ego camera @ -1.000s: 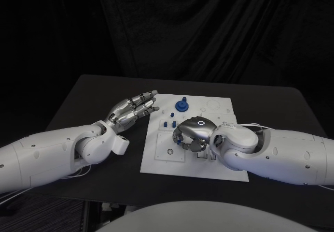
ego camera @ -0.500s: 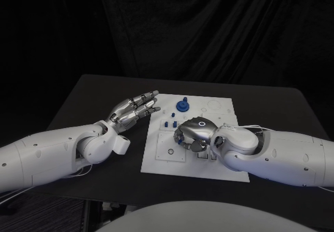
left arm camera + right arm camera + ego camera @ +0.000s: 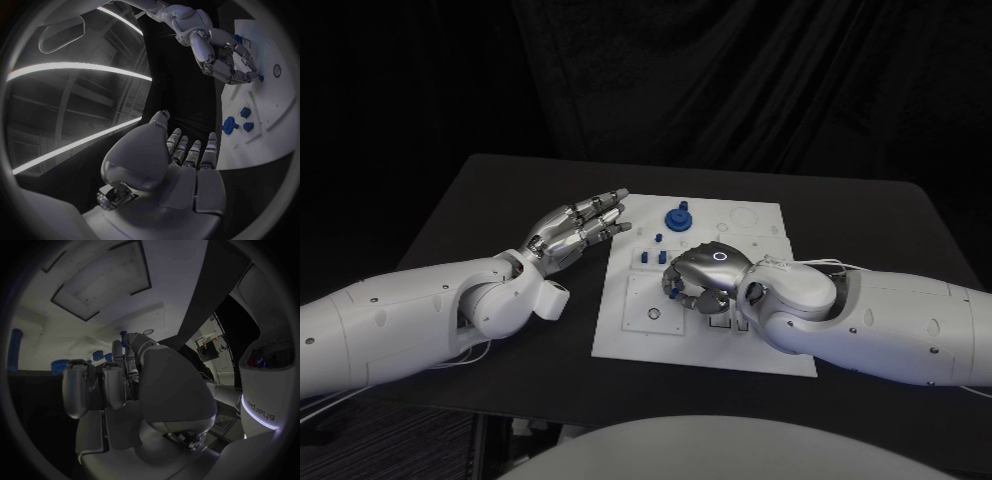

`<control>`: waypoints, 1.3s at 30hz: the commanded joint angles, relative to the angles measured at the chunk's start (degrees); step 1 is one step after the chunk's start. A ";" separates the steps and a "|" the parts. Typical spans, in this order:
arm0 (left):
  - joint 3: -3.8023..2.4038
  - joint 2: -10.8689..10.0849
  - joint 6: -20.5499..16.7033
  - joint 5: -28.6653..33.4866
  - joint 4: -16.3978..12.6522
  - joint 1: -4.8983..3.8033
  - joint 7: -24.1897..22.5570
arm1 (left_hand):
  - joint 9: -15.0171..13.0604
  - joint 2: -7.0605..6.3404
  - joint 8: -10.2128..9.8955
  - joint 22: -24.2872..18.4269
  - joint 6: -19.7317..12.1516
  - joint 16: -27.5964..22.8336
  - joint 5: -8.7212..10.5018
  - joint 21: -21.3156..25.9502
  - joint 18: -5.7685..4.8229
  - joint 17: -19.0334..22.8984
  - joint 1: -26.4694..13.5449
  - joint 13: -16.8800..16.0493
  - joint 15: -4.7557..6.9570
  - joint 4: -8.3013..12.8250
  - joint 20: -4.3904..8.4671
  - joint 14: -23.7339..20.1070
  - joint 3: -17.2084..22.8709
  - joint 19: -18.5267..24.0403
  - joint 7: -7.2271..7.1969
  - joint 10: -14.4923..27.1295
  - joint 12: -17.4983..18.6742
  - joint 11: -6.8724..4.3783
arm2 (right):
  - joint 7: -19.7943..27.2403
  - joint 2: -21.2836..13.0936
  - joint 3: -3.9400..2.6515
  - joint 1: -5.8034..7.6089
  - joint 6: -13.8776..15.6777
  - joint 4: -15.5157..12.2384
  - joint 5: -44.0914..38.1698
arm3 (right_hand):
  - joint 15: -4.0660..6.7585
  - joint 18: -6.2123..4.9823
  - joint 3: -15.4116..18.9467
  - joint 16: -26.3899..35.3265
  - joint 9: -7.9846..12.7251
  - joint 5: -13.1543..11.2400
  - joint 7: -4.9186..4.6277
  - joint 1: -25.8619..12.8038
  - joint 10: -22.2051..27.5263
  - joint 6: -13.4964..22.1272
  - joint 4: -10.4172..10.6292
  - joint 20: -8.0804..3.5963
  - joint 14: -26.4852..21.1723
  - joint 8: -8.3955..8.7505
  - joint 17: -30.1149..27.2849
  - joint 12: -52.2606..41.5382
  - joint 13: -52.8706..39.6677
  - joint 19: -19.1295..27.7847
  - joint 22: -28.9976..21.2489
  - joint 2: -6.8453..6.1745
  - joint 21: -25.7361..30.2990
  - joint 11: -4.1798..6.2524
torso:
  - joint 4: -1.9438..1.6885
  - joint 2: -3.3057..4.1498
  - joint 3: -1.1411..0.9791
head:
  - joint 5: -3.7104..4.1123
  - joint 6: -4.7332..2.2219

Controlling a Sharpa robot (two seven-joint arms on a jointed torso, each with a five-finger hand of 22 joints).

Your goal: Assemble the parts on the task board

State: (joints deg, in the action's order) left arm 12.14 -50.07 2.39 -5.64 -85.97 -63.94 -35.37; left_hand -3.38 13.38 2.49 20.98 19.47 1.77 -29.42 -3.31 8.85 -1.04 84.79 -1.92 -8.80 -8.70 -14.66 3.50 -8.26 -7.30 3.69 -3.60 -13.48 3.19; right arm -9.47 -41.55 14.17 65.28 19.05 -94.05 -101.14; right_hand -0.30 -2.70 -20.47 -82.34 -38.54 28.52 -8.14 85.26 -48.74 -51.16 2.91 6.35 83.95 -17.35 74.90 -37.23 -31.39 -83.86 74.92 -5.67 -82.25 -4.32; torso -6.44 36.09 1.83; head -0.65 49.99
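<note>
Looking down from the head view, the flat white rectangular task board point(image 3: 704, 345) lies mid-worktop, long axis running away from the robot, with small blue plastic parts point(image 3: 678, 219) standing upright near its far end; the right hand point(image 3: 701, 277) curls over the board's middle, and I cannot tell whether it holds anything. From the left wrist, the left hand point(image 3: 187, 165) hovers beside the board, fingers point(image 3: 195, 152) straight and empty. From the right wrist, the parts look light, stiff and slippery, best pinched around their upright sides.

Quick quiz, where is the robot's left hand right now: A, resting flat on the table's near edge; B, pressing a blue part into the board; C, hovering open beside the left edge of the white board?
C: the left hand hangs open, fingers straight, beside the task board, holding nothing.
</note>
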 commanded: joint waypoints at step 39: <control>-0.06 0.80 1.24 0.30 0.91 0.75 0.65 | -0.22 0.41 0.29 -0.34 0.97 0.04 0.86 -0.11 1.01 0.08 -0.38 0.04 -0.09 0.02 0.09 -0.34 0.36 0.15 0.61 0.53 0.44 -0.06 | -0.03 0.66 -0.02 -0.90 -1.87 1.44 -0.68 | -0.70 -0.30 1.72 1.59 7.09 -13.54 1.70 -2.42 5.87 7.24 4.01 0.76 -1.31 7.27 -0.32 3.71 1.95 2.07 11.04 -2.50 3.37 -1.40 | -0.03 -0.06 0.02 | 0.23 0.01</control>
State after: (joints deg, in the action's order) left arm 12.14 -49.35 2.87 -5.63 -84.98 -63.27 -34.19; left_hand -3.51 13.56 2.49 20.69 19.98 1.77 -28.93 -3.31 8.85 -1.03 84.61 -1.92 -8.80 -8.70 -14.66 3.50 -8.26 -7.30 4.21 -3.41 -13.24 2.99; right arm -9.41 -40.74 14.11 64.62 17.00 -92.59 -101.34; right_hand -0.93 -2.69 -18.80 -80.95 -31.73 15.20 -6.39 83.06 -43.26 -44.27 6.66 7.20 82.92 -10.35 74.68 -33.91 -29.48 -82.17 74.90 -7.85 -79.03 -5.63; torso -6.46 36.05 1.89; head -0.46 49.99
